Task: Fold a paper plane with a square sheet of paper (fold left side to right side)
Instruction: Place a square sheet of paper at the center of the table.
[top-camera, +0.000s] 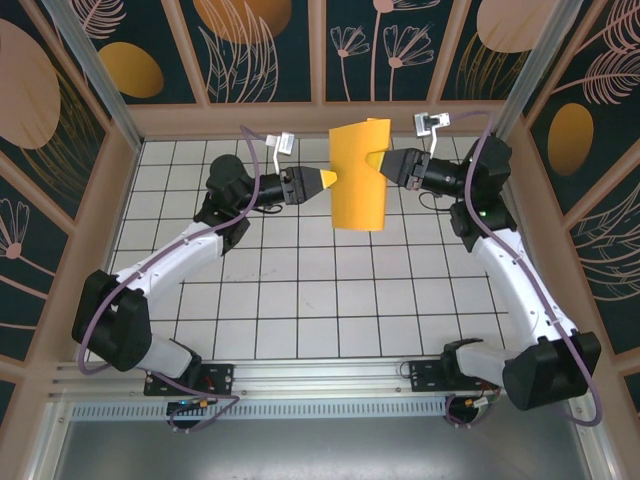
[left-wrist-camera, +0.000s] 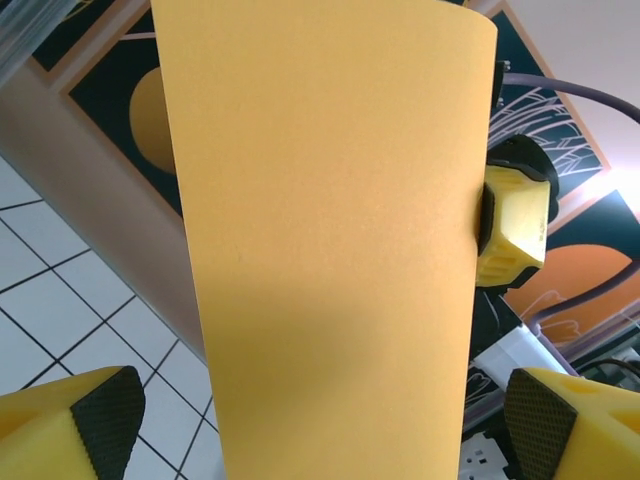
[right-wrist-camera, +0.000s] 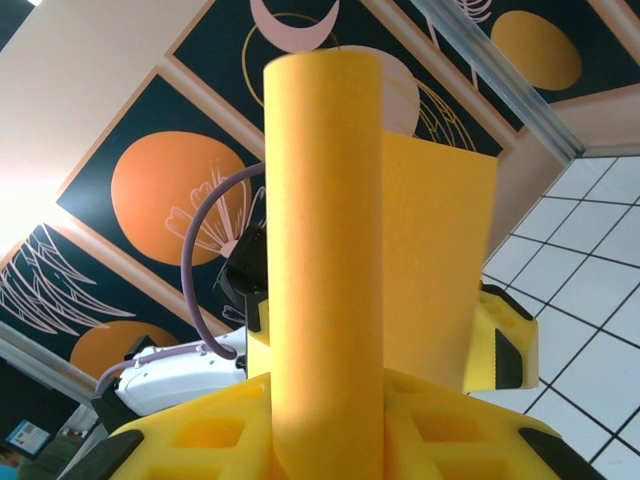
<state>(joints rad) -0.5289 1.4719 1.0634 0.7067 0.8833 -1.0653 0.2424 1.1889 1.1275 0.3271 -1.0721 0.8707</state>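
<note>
1. Your right fingers (top-camera: 377, 160) are pinching the square sheet of paper (top-camera: 360, 178) at its right edge and holding it up off the desk (top-camera: 300, 290), over the far rows of tiles near the back wall.
2. The sheet is standing upright in the air and curling over on itself. In the right wrist view it is rising from between those fingers as a rounded roll, with a flatter part beside it.
3. Your left fingers (top-camera: 326, 180) are standing spread wide at the sheet's left edge. In the left wrist view their dark pads (left-wrist-camera: 105, 420) are sitting on either side of the paper's lower part, and whether they are touching it is not clear.
4. Both arms are reaching inward toward each other, with the sheet hanging between them.
</note>
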